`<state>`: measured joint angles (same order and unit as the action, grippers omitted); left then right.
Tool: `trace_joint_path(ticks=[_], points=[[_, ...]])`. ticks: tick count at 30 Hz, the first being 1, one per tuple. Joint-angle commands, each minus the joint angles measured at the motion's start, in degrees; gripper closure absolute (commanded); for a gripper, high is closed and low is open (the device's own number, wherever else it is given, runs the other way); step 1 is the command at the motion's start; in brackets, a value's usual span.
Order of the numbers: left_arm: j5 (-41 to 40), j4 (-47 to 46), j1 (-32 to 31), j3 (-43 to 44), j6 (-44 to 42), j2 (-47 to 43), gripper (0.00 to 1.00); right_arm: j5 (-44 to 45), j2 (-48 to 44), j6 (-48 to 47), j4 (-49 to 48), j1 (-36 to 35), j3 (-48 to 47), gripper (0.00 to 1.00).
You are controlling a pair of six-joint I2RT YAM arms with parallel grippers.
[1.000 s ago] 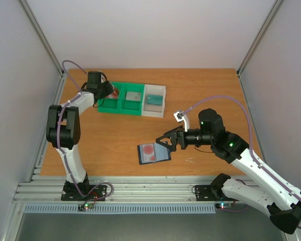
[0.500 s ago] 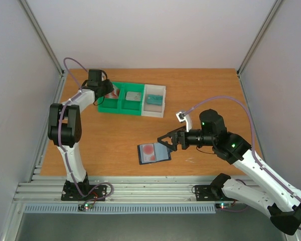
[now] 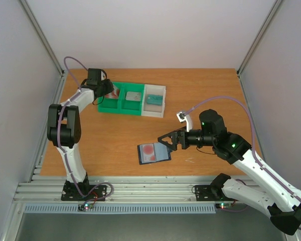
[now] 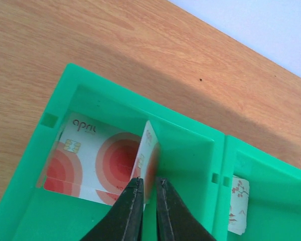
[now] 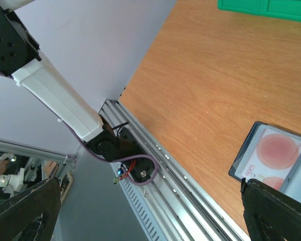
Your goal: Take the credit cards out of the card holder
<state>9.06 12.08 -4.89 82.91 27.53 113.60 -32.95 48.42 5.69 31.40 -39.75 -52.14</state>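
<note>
Credit card (image 4: 149, 150) stands on edge in the green tray (image 4: 115, 93), pinched by left jaws (right jaws gape wide).

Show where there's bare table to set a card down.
Bare table: between the tray and the card holder; right of the tray to the far corner; between the left arm and the card holder. Crowded: the tray's left compartment, where the left gripper pinches an upright card by a flat card, and the card holder's right edge, by the open right gripper.

The left arm (image 3: 64, 131) and right arm (image 3: 256, 165) have white links, black joints and purple cables (image 3: 223, 97); the left gripper (image 4: 149, 183) is black.
</note>
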Motion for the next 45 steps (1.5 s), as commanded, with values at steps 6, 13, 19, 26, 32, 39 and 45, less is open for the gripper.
trace_joint_path(ticks=[6, 13, 19, 26, 32, 39, 45], points=[[8.03, -2.65, -0.21, 1.31, -1.40, 0.09, 0.94, 0.53, -0.37, 1.52, 0.30, 0.12, -0.33, 0.02], [7.21, 0.55, -0.22, 4.43, -2.47, 4.85, 0.94, 1.03, 0.08, 1.64, 0.39, 0.12, -0.42, 0.02], [4.90, 1.83, -0.12, 6.41, -2.80, 7.91, 0.93, 1.60, 0.56, 1.27, 0.61, 0.16, -0.75, 0.02], [2.84, 2.09, 0.14, 7.10, -3.56, 9.83, 0.93, 1.91, 2.68, 0.73, 1.12, 0.13, -1.82, 0.02], [1.51, 2.89, 0.23, 7.33, -4.49, 9.60, 0.93, 2.26, 3.18, 0.71, 1.03, 0.16, -1.83, 0.02], [-0.60, 5.58, 0.23, 8.20, -5.79, 8.57, 0.91, 2.15, 2.99, 1.03, 1.00, 0.11, -1.56, 0.01], [5.04, 5.86, 0.23, 6.93, -4.03, 2.80, 0.82, 9.94, 2.17, 0.83, 5.71, 0.09, -2.60, 0.02]])
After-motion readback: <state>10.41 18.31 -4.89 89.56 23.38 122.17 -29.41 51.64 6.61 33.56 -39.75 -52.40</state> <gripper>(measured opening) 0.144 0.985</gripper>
